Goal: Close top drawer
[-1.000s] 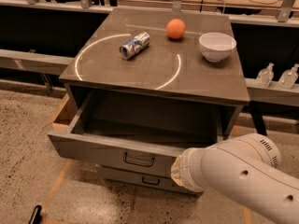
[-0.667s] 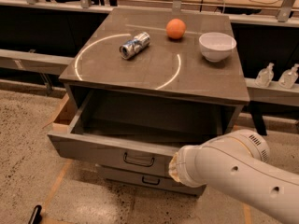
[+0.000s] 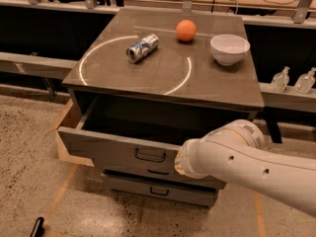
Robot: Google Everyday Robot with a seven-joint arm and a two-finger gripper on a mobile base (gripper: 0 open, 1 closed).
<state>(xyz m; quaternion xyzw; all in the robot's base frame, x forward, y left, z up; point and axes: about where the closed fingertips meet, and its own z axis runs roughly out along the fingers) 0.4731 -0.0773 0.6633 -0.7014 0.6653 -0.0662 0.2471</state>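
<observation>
The top drawer (image 3: 113, 149) of the grey-brown cabinet stands pulled out, and its dark inside shows nothing in it. Its small black handle (image 3: 150, 155) sits at the middle of the flat front. My gripper (image 3: 179, 161) is at the end of the white arm (image 3: 247, 162), which comes in from the lower right. The gripper is against the drawer front just right of the handle, hidden behind the wrist. Narrower lower drawer fronts (image 3: 158, 189) sit below, closed.
On the cabinet top (image 3: 163, 78) lie a tipped can (image 3: 142, 47), an orange (image 3: 186, 30) and a white bowl (image 3: 229, 48). Two clear bottles (image 3: 294, 80) stand on a ledge at the right. A black object (image 3: 37, 227) lies on the floor at bottom left.
The arm has moved forward against the drawer front. The drawer front has shifted slightly inward towards the cabinet.
</observation>
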